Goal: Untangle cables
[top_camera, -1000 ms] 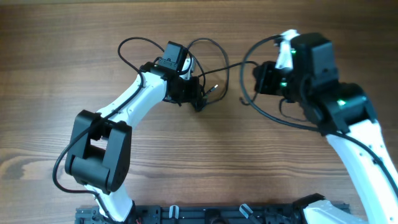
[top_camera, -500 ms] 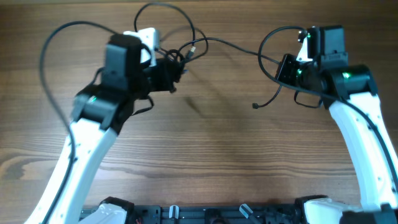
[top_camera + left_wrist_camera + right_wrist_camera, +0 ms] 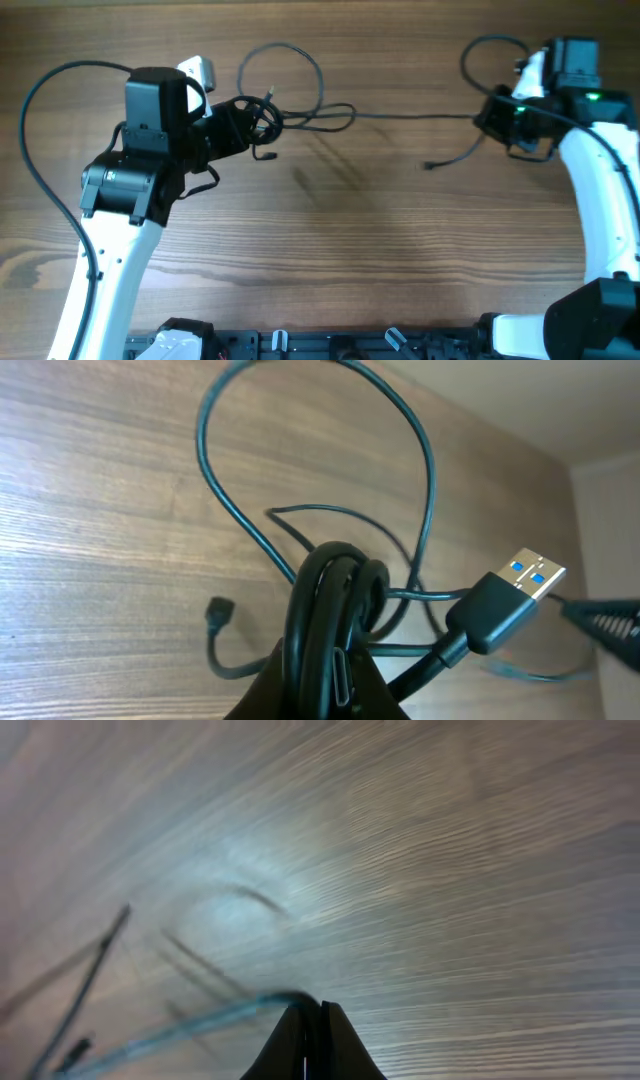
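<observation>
The cables (image 3: pixel 300 112) are thin black cords held above the wooden table. My left gripper (image 3: pixel 250 125) is shut on a knotted bundle of them (image 3: pixel 330 600). A USB plug with a blue tongue (image 3: pixel 510 595) sticks out to the right of the bundle. Loose loops hang above it. One strand (image 3: pixel 410 116) runs taut to the right to my right gripper (image 3: pixel 495 118), which is shut on it (image 3: pixel 250 1010). A free end with a small plug (image 3: pixel 430 164) dangles below that strand.
The wooden table (image 3: pixel 330 250) lies under everything. The left arm's own thick wire (image 3: pixel 45 120) arcs at the far left. A black rail (image 3: pixel 330 345) runs along the front edge.
Both arms have pulled apart: the left gripper moved left with the bundle, the right gripper moved right and down. The strand between them has gone from slack to nearly straight.
</observation>
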You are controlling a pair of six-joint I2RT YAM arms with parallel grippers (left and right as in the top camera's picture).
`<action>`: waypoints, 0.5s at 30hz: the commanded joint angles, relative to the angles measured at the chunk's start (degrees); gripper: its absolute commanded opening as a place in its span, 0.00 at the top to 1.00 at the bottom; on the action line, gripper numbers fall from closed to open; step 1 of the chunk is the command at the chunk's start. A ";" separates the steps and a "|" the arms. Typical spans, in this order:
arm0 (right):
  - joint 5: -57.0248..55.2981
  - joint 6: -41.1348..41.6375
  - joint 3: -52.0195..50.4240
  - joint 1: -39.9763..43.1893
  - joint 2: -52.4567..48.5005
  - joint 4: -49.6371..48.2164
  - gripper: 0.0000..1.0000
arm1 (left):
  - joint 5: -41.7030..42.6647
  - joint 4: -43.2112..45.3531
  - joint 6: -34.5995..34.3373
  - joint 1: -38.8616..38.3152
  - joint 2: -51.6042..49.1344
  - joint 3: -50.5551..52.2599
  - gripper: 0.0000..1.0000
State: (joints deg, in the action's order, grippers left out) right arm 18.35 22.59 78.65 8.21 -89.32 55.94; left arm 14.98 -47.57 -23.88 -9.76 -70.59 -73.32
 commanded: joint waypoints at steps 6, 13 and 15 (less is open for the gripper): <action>-2.38 -1.38 1.27 20.22 -0.92 0.87 0.94 | -11.39 0.11 4.17 1.79 0.07 -0.20 0.96; 25.64 -29.09 1.27 14.03 -0.85 2.14 0.48 | 6.97 2.19 7.43 1.73 -1.46 -0.17 0.96; 28.00 -30.16 1.29 9.99 -0.44 1.22 0.43 | 13.16 3.13 7.41 1.73 -2.58 -0.17 0.96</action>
State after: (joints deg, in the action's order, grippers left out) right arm 37.01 1.30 78.74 23.44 -89.43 57.84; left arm 16.64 -46.00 -19.09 -8.08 -71.68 -73.32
